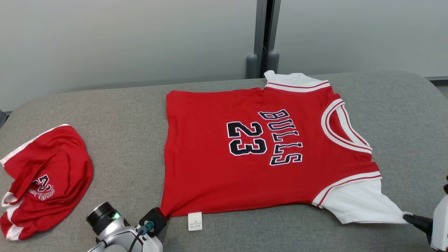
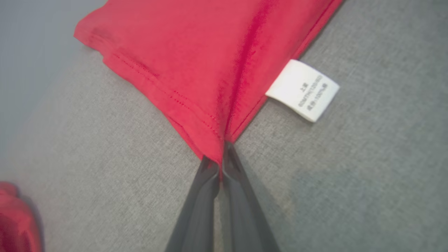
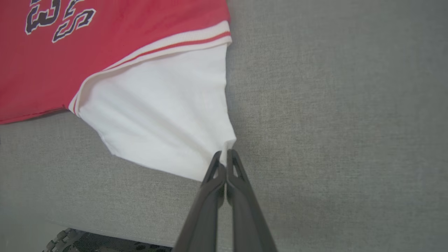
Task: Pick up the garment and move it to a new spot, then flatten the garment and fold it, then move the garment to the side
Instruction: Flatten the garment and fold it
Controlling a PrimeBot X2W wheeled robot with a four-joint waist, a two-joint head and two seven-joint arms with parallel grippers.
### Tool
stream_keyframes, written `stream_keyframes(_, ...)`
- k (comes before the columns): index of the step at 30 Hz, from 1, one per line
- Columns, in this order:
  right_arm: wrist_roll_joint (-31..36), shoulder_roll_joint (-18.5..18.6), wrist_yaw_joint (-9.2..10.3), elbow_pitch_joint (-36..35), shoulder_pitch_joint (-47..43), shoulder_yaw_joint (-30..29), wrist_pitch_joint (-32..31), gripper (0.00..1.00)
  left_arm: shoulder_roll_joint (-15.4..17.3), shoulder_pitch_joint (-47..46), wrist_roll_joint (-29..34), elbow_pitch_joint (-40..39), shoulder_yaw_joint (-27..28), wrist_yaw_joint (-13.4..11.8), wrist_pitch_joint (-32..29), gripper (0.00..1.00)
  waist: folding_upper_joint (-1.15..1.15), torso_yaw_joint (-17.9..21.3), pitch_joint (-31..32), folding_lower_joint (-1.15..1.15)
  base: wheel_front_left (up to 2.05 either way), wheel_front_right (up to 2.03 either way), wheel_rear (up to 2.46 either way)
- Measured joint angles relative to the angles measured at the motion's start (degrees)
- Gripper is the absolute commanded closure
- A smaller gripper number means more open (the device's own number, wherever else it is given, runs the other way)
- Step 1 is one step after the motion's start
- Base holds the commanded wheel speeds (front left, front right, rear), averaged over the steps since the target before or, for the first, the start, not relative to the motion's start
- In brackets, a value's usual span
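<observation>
Left gripper [image 2: 222, 154], fingers pressed together, pinches the red hem corner of the jersey [image 1: 252, 157]; right gripper [image 3: 224, 154], likewise closed, pinches its white sleeve tip. Jersey lies flat on the grey cushion [image 1: 122, 105], between and ahead of both grippers; white care label [image 2: 302, 90] near the left gripper; crumpled red garment [image 1: 45, 175] well to its left.

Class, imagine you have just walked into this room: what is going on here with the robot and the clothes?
A two-armed robot is handling a red jersey that lies spread out, print up, on a grey padded surface. Its left fingers pinch the hem corner beside the white label, and its right fingers pinch the tip of the white sleeve. The jersey is not yet folded. A second red garment lies crumpled at the left.
</observation>
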State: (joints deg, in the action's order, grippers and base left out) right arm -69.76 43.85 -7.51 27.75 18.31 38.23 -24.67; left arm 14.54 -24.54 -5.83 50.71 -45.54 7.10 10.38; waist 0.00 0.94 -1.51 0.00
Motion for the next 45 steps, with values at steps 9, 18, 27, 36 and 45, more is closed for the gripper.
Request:
stream_keyframes(9,-7.8,4.2,0.01,-5.8,-6.8,-3.0,-5.5,1.00,7.8,6.0,-7.5,-16.7,-5.1,0.3,-8.1,1.00,0.00,-1.1,-1.2,0.00,0.00,0.00,0.00)
stream_keyframes(18,-11.7,9.5,0.01,-12.5,-13.1,-6.1,-8.6,1.00,21.4,11.4,-14.3,-40.7,-9.6,0.3,-19.5,1.00,0.00,-2.0,-1.1,0.00,0.00,0.00,0.00)
stream_keyframes(27,-10.8,7.6,0.02,-15.5,-12.7,-9.8,-5.2,1.00,23.7,13.0,-22.7,-51.3,-5.9,-0.6,-23.7,1.00,0.00,-2.1,-2.3,0.00,0.00,0.00,0.00)
stream_keyframes(36,-8.9,4.0,0.02,-15.3,-7.6,-13.5,-3.0,1.00,22.9,10.7,-31.5,-54.8,-0.3,-2.1,-27.2,1.00,0.00,-2.2,-5.2,0.00,0.00,0.00,0.00)
stream_keyframes(45,-5.6,0.6,0.02,-12.4,-2.1,-15.7,-1.4,1.00,21.4,8.6,-39.7,-55.1,3.9,-2.2,-28.5,1.00,0.00,-2.7,-8.1,0.00,0.00,0.00,0.00)
